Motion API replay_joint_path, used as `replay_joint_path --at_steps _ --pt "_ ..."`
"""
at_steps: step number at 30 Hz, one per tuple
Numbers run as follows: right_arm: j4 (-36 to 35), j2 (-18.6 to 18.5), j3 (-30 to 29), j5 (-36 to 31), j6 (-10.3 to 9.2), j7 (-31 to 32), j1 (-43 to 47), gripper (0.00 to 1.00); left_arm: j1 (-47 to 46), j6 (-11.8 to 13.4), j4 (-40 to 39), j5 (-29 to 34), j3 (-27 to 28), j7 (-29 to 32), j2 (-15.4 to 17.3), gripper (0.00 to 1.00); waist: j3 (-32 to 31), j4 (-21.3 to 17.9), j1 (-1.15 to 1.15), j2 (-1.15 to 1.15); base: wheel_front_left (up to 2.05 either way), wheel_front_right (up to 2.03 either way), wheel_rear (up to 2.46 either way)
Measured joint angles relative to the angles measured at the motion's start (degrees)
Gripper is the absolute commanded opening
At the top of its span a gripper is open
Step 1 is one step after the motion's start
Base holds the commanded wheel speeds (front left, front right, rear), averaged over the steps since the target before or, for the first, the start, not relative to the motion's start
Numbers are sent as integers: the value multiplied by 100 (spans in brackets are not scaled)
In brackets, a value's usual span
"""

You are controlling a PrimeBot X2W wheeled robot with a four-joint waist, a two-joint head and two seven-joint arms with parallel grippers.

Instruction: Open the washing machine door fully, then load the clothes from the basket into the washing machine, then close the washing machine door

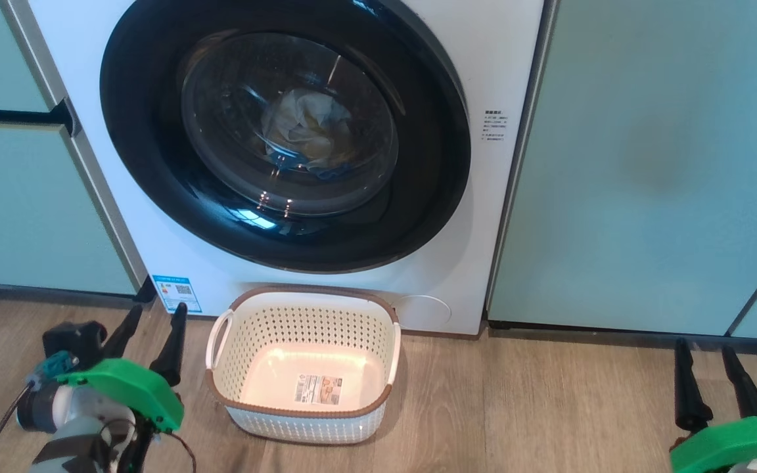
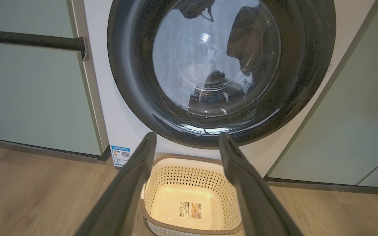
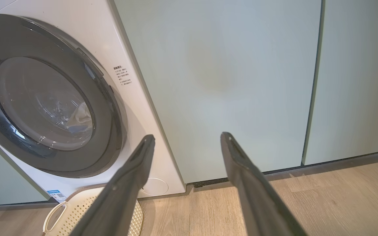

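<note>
The washing machine (image 1: 175, 263) stands with its glossy black door (image 1: 148, 164) closed flat against its white front. Through the door glass the pale yellow and blue clothes (image 1: 309, 131) lie inside the drum. The cream basket (image 1: 247, 394) sits on the floor below the door, holding nothing but its label sticker. My left gripper (image 1: 153, 315) is open at the lower left, left of the basket. My right gripper (image 1: 704, 345) is open at the lower right, before the green cabinet. The door (image 2: 136, 98) and the basket (image 2: 162, 209) lie ahead of the left gripper (image 2: 186, 137). The right gripper (image 3: 187, 137) faces the cabinet.
Pale green cabinets (image 1: 648, 164) flank the washer on both sides; a dark bar handle (image 1: 10, 117) sticks out on the left one. A wooden floor (image 1: 536, 407) runs in front. A blue QR sticker (image 1: 177, 292) sits at the washer's lower left corner.
</note>
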Motion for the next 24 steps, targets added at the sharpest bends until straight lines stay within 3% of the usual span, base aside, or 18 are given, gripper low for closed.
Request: replay_joint_path --at_steps 14,15,21,24 --pt "22 1 68 60 0 0 1 100 -27 0 80 -2 0 0 0 100 29 -19 0 0 0 0 0" --pt "73 2 67 58 1 2 2 0 -7 1 111 -2 -2 3 -24 0 29 -19 0 0 0 0 0" --pt "582 10 70 79 1 47 491 0 658 2 493 -18 -144 41 -392 0 38 -13 0 0 0 0 0" --pt "603 12 66 265 1 87 555 0 748 3 495 -175 -126 112 -415 0 54 -1 0 0 0 0 0"
